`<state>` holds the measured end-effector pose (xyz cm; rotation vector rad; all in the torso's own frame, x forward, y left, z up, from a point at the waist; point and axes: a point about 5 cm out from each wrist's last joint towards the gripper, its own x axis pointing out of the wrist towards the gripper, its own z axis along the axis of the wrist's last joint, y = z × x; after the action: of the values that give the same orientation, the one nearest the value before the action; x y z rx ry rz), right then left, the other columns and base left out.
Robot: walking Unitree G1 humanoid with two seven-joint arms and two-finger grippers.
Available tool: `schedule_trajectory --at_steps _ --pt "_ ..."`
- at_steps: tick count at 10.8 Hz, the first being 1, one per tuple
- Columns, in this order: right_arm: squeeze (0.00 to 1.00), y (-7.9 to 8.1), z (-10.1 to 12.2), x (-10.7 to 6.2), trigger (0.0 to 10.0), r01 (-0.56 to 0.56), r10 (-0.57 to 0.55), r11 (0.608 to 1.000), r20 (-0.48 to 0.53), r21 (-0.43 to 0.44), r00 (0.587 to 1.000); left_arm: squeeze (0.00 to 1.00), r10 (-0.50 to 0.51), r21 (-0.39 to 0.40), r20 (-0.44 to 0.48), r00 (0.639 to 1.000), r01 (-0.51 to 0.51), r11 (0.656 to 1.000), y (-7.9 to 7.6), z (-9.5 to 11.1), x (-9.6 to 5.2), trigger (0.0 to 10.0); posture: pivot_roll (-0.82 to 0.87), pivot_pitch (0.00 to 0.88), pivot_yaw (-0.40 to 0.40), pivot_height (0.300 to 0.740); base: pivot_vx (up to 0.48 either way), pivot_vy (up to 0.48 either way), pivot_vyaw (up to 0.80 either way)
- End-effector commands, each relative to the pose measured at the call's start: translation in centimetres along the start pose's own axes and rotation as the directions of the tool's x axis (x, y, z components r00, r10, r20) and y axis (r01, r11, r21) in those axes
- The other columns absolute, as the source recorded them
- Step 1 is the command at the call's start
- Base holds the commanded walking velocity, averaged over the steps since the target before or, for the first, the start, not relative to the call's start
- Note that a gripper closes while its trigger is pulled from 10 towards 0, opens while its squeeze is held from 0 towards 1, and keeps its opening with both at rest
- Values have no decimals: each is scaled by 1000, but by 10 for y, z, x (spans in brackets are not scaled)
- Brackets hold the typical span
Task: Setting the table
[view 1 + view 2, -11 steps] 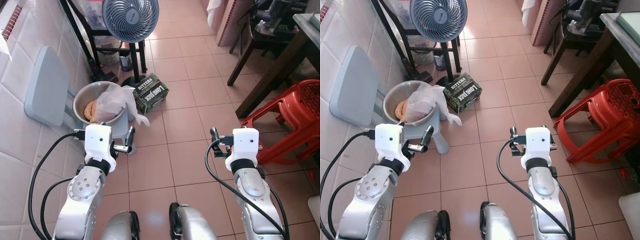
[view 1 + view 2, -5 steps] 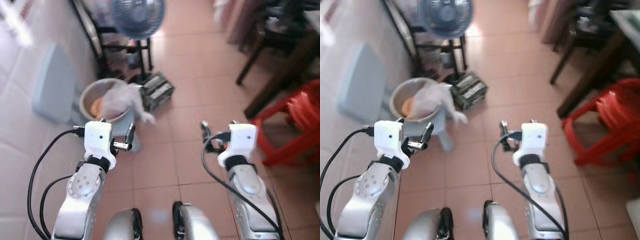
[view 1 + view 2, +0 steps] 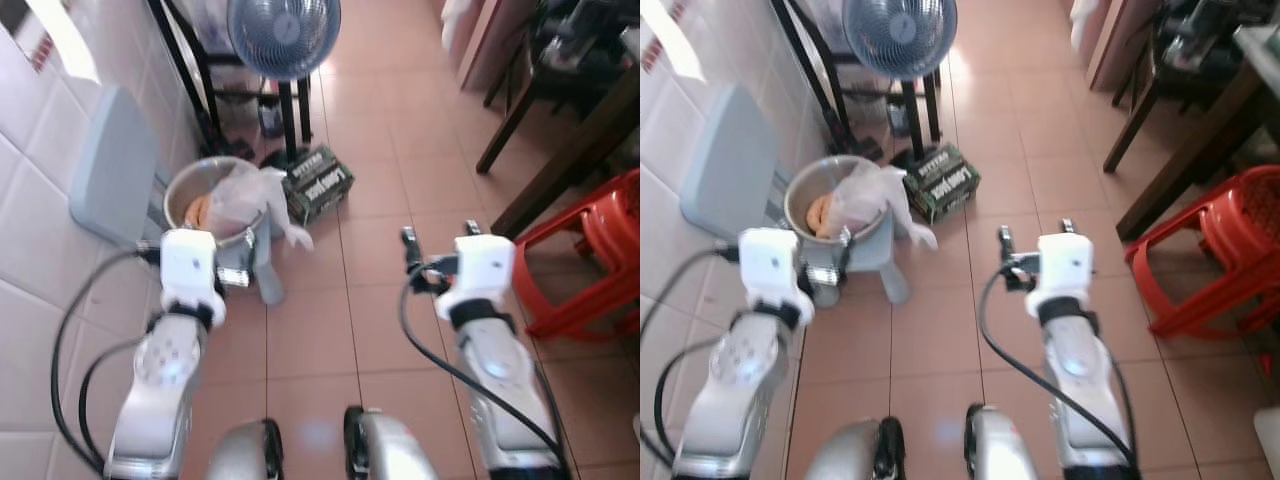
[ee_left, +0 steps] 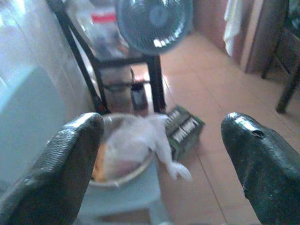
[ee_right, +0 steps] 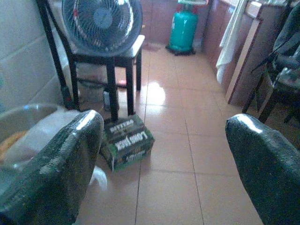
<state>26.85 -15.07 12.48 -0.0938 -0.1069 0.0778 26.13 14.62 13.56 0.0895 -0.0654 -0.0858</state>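
1. Metal bowl [image 3: 830, 205], round and dull silver, sits on a small grey plastic stool [image 3: 875, 255] at about 10 o'clock from the robot, against the white tiled wall [image 3: 40, 230].
2. Inside the bowl lie a crumpled, translucent white plastic bag [image 3: 868, 195] and something orange [image 3: 818, 213] that is too blurred to name; one end of the bag trails over the rim toward the floor.
3. Just beside the stool, at 12 o'clock, a dark green printed carton [image 3: 943, 182] rests on the glossy terracotta floor tiles [image 3: 940, 330].
4. Behind it a round blue-grey fan [image 3: 898, 35] stands by a black frame.
5. At 2 o'clock a red plastic stool [image 3: 1220, 250] with a perforated seat stands next to a dark wooden table leg [image 3: 1180, 165].
6. Left gripper [image 4: 164, 164] hovers well short of the bowl and high above it, its textured black fingers [image 4: 61, 173] spread wide and holding nothing.
7. Right gripper [image 5: 159, 168] hangs over bare floor, fingers equally wide apart and empty.
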Motion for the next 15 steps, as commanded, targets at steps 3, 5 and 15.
schedule_trajectory --at_steps 3,5,15 --pt "0 2 13 25 10000 -19 20 1000 92 -20 996 0 19 23 56 998 -21 1000 -3 6 17 10000 22 14 53 740 0 0 0" --pt "0 -5 19 31 10000 1 4 999 122 -42 993 0 33 36 89 996 -36 999 -2 10 23 10000 14 28 43 740 0 0 0" --pt "0 6 -8 -11 10000 -21 21 1000 -35 22 999 0 22 1 -14 1000 -22 1000 -2 -9 -3 10000 17 172 21 740 0 0 -605"
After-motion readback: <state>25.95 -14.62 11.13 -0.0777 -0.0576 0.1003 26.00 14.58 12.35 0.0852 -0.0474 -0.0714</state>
